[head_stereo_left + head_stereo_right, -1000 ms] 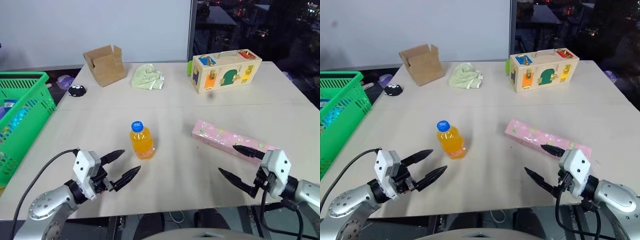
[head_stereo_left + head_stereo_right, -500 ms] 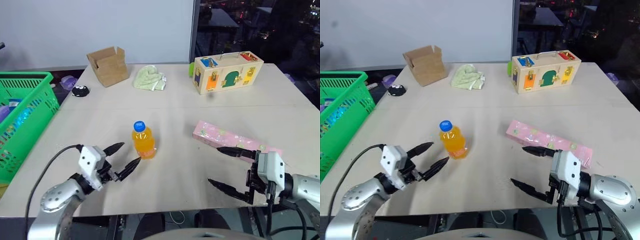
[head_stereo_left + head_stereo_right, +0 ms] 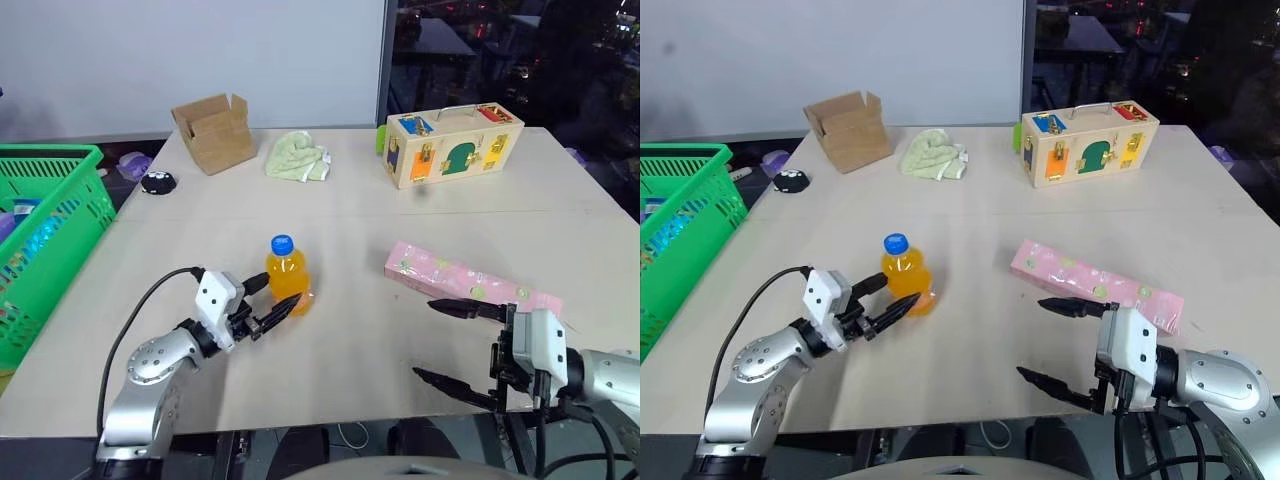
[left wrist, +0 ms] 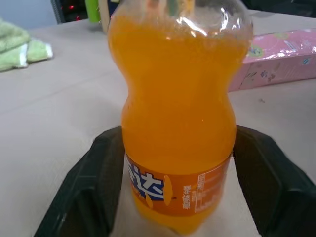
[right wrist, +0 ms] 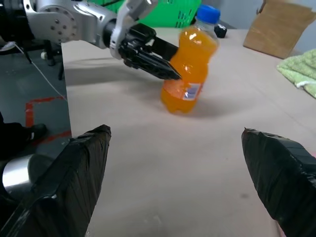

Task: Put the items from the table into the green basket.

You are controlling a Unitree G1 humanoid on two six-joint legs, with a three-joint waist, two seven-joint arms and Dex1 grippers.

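The left gripper (image 3: 272, 300) has moved forward since a second ago. Then it was short of the bottle (image 3: 287, 276) with its fingers spread wide. Now the fingers have come in on both sides of the bottle's lower part and seem to touch it. The bottle stands upright on the table (image 3: 340, 215), in the same spot. The right gripper (image 3: 455, 345) has turned a little more toward the bottle. Its jaws are wide open and hold nothing.

The pink box (image 3: 468, 285) lies flat to the right of the bottle, well apart from it and just beyond the right gripper. The green basket (image 3: 42, 235) sits off the table's left edge, far to the left of the bottle. The tabletop between the bottle and that edge is bare.

Well behind the bottle, near the far edge, are a cardboard box (image 3: 212, 131), a green cloth (image 3: 296, 158) and a wooden toy box (image 3: 455, 143). A small black thing (image 3: 156, 182) lies behind the bottle to the left.
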